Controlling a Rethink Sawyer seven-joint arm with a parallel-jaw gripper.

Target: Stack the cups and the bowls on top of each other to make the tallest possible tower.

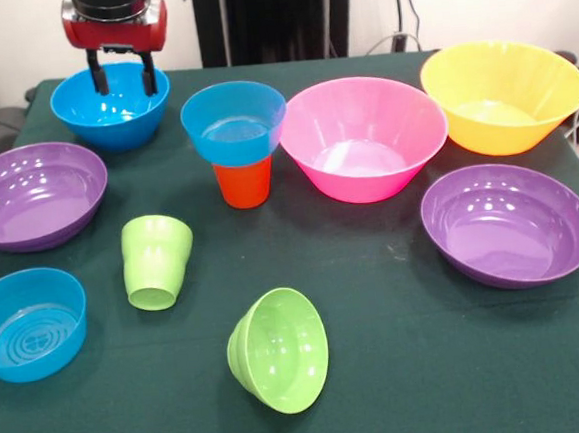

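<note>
My gripper [123, 77] hangs open at the far left, its two black fingers [99, 73] hanging just above a blue bowl [111, 110] with nothing between them. The tower [235, 140] is a blue bowl [234, 123] sitting on an upright orange cup [244, 184]. Right of it stand the large pink bowl [363, 135] and the yellow-orange bowl [503, 94]. Purple bowls rest at the left [32, 194] and right [508, 223]. A lime green cup [156, 261] lies tilted near the middle. The small lime green bowl [279, 350] lies on its side. Another blue bowl [27, 324] sits front left.
Everything rests on a dark green tablecloth [412, 367]. Dark equipment and cables stand behind the table's far edge.
</note>
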